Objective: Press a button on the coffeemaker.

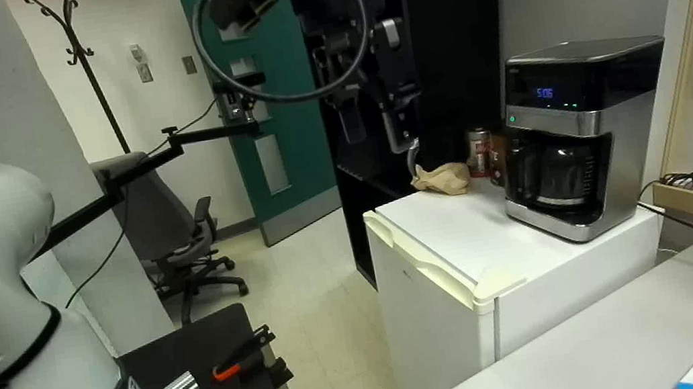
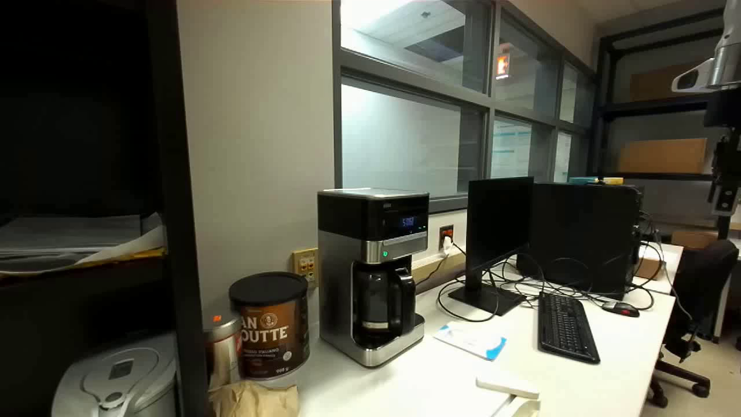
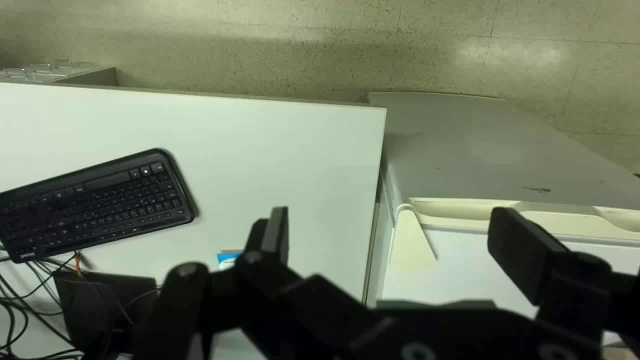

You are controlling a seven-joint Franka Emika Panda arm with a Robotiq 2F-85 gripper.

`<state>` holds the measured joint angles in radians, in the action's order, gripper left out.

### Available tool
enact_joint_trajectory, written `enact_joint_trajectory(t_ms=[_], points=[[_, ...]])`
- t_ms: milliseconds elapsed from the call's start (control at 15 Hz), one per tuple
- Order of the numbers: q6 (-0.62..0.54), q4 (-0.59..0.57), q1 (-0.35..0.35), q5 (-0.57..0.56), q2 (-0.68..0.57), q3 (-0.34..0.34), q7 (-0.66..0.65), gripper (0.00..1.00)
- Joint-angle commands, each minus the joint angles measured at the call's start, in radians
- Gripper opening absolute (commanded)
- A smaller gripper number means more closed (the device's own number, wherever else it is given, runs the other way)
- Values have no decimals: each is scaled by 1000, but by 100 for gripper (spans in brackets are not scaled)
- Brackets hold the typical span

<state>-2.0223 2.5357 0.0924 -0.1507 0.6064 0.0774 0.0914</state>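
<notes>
The coffeemaker (image 1: 634, 140) is a boxy black and silver machine standing upright on the white mini fridge (image 1: 449, 343). It also shows in an exterior view (image 2: 341, 278). Its display (image 1: 544, 93) has lit blue digits, and a green light (image 1: 512, 119) glows on the silver band, also seen in an exterior view (image 2: 385, 253). The dark glass carafe (image 1: 564, 174) sits inside. My gripper (image 1: 380, 132) is open and empty, pointing down, high and well apart from the coffeemaker. In the wrist view, its fingers (image 3: 390, 220) are wide apart above the desk and fridge; the coffeemaker is out of view.
A crumpled paper bag (image 1: 443, 179) and a coffee can (image 2: 272, 330) stand beside the coffeemaker. A black shelf (image 1: 451, 23) rises behind. A white desk (image 3: 280, 160) adjoins the fridge, with a keyboard (image 3: 95, 205), a monitor (image 2: 501, 226), cables and a blue-white packet (image 2: 472, 341).
</notes>
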Motion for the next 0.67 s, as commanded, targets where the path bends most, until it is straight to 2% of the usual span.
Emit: enact_joint_trajectory(t_ms=[0, 600], points=[[3, -2, -3, -1, 0, 2, -1, 100], [-10, -23, -11, -27, -33, -2, 31, 100]])
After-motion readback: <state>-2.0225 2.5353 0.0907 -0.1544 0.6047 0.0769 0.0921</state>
